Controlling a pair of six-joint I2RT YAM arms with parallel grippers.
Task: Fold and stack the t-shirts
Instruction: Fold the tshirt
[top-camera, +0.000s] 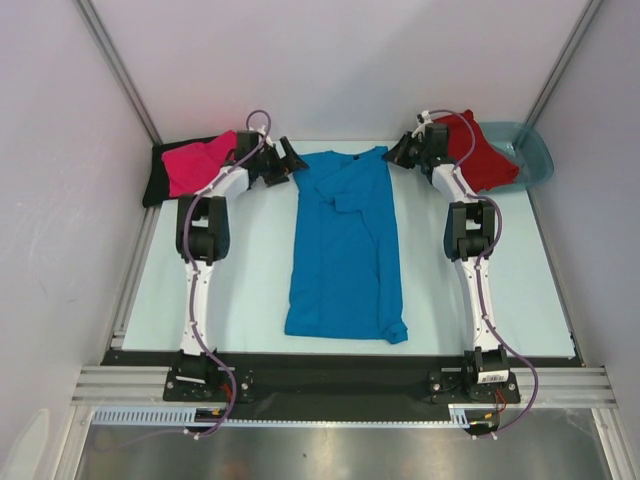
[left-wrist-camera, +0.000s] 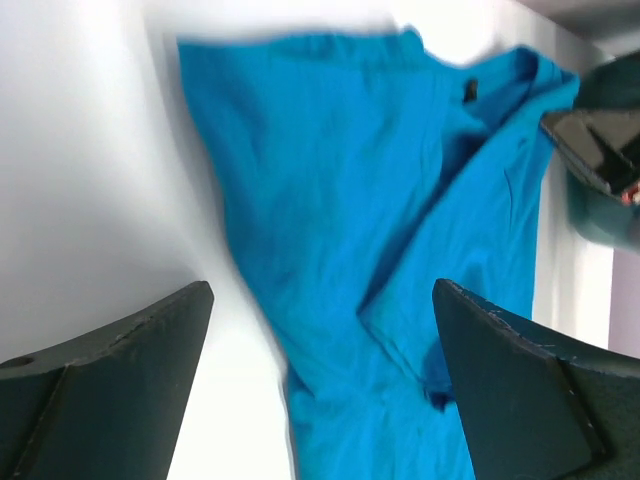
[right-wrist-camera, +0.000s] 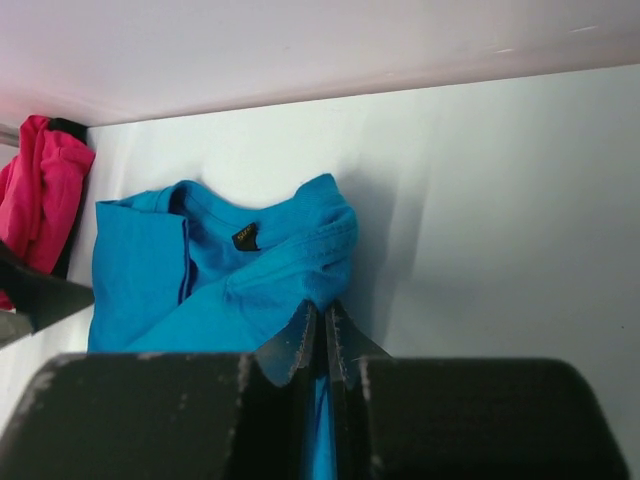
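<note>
The right gripper is seen with its jaws pressed together, and a fold of the blue t-shirt is pinched between them beside the collar; a strip of blue cloth shows in the narrow slit between the fingers. A small dark label is seen inside the collar, left of the pinch.

The left gripper is held wide apart, with nothing between its fingers; the blue cloth is seen beyond them, filling the middle of that view.

In the top view, the two grippers are placed at the upper corners of the blue t-shirt, the left gripper just off its upper left and the right gripper at its upper right. The shirt is laid lengthwise at the centre of the table, collar toward the top of the frame.

At the upper left, the pink t-shirt is laid over the black t-shirt. At the upper right, the red t-shirt is draped over the teal tub.
</note>
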